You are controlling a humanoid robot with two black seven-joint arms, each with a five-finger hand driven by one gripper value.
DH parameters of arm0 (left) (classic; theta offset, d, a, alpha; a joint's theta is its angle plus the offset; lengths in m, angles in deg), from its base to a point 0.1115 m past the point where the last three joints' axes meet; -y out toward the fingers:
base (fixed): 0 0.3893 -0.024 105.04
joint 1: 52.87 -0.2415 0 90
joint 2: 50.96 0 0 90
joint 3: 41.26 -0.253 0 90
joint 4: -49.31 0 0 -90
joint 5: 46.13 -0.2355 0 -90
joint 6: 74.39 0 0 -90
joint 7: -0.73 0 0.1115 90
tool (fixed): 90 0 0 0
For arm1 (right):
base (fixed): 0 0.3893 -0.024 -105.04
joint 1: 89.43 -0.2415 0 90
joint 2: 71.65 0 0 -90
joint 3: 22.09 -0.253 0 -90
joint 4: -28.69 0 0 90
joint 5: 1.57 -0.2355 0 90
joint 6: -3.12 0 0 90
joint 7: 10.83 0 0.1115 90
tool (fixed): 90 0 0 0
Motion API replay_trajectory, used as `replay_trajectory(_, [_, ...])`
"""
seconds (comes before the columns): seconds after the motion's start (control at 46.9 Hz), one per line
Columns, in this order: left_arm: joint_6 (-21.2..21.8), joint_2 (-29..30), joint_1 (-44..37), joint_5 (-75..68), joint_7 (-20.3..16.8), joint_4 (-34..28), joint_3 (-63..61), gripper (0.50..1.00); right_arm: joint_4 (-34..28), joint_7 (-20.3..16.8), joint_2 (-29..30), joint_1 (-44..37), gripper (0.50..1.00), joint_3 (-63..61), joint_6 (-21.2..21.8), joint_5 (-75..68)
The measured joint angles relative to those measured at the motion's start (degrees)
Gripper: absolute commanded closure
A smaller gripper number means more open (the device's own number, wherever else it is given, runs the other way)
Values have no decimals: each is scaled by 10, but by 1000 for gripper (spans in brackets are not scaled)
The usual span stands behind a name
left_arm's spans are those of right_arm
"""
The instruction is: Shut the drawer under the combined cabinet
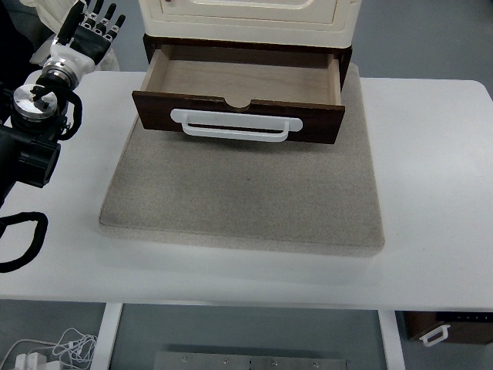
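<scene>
White bench (431,231) edge nearest; grey stone-look slab (246,200) on it. Dark-brown wooden drawer (239,96) with white bar handle (235,126) pulled out under cream cabinet (246,19). Left hand (91,31) left of drawer, fingers spread, empty. Approach step; next: reach drawer front, push inward.

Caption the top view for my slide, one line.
Open drawer with white handle under the cabinet, on a grey mat; left robot hand open, beside it.
</scene>
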Motion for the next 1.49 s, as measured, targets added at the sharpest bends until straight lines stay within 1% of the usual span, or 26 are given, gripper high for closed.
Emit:
replay_trajectory(0.32, [0,0,1,0,0,0,0,500,0,0,0,0,548,0,0,0])
replay_trajectory(0.405, [-7,1,1,1,0,-1,4,500,0,0,0,0,548,0,0,0])
replay_trajectory(0.682, [-12,20,3,3,0,-1,10,500,0,0,0,0,548,0,0,0])
replay_trajectory(0.725, [-18,21,3,3,0,-1,10,500,0,0,0,0,548,0,0,0])
replay_trajectory(0.831, [-59,26,2,2,0,-1,10,500,0,0,0,0,548,0,0,0])
replay_trajectory(0.874, [-68,29,2,1,-1,-2,10,500,0,0,0,0,548,0,0,0])
replay_trajectory(1.13, [-77,63,22,-5,-26,-1,3,500,0,0,0,0,548,0,0,0])
replay_trajectory(1.279, [-80,89,44,-5,-30,0,1,500,0,0,0,0,548,0,0,0])
replay_trajectory(1.343, [-81,105,53,-6,-30,19,1,500,0,0,0,0,548,0,0,0])
replay_trajectory(1.492, [-71,173,77,-8,-29,110,-1,500,0,0,0,0,548,0,0,0])
